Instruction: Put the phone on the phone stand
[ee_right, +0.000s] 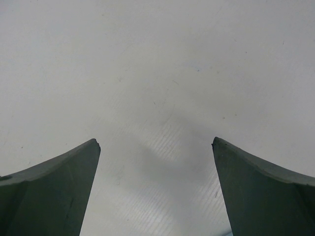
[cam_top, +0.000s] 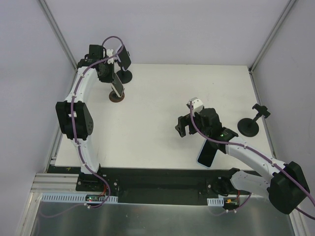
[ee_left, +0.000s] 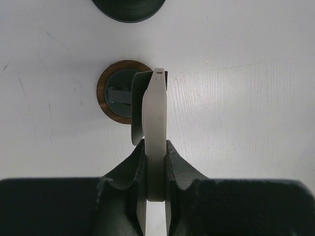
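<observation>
White tabletop [cam_top: 162, 98] takes up most of my overhead view, with the left arm stretched to its far-left corner and the right arm parked mid-table. Three stands are out: one on a black base [cam_top: 248, 127] at the right edge with nothing on it, one at the far left [cam_top: 124, 75] carrying a dark handset, and, just in front of that, the stand [ee_left: 120, 93] with the brown-rimmed round base that I'm working over.

The phone [ee_left: 155, 113] is pale and is held edge-on in the left gripper [ee_left: 155, 147], which is pinching it across its flat faces near the upper end. Its lower end lies against or just beside the stand's dark backplate; I can't tell from the wrist view whether they touch.

To finish this well, I judge the phone only needs letting go, with its face kept parallel to the backplate, so the bottom edge stays on the stand. I'd let go now that the weight is resting there. The base looks small, so any sideways push could tip it.

The right gripper [ee_right: 156, 145] is spread wide over bare table, with a second phone [cam_top: 206, 153] lying flat beneath that arm.
</observation>
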